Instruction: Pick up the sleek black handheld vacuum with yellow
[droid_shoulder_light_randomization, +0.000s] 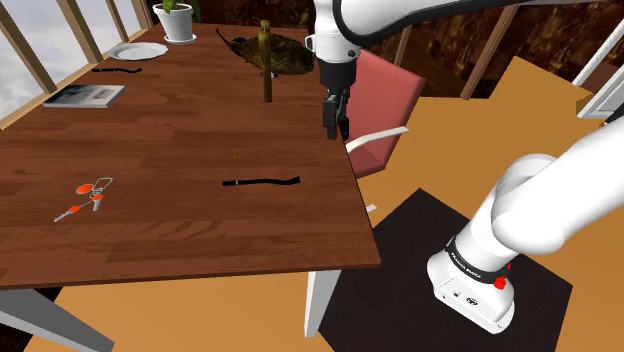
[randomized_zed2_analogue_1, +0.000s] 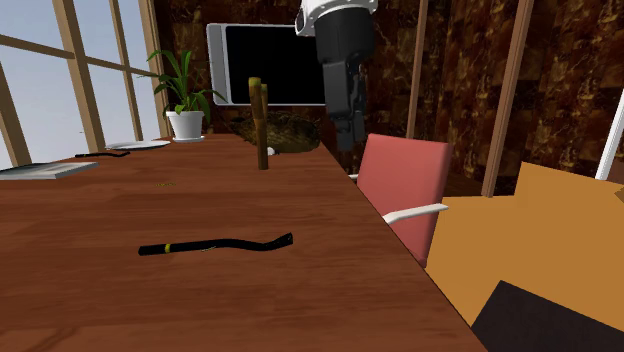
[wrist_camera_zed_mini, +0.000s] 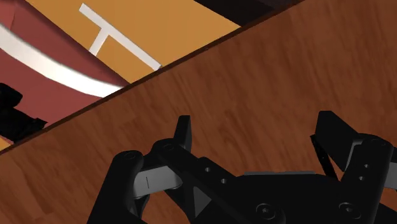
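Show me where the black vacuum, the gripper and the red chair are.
black vacuum (randomized_zed2_analogue_1: 215, 244), second exterior view, middle of its thin body.
gripper (droid_shoulder_light_randomization: 336, 132), shoulder view, between its fingertips.
red chair (randomized_zed2_analogue_1: 405, 175), second exterior view, backrest.

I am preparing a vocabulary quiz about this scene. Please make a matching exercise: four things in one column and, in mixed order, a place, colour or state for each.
1. handheld vacuum
2. chair
3. potted plant
4. gripper

A. red, beside the table
B. open, in the air near the table's edge
C. black, lying flat on the table
D. in a white pot at the table's far end

Pairs: 1-C, 2-A, 3-D, 4-B.
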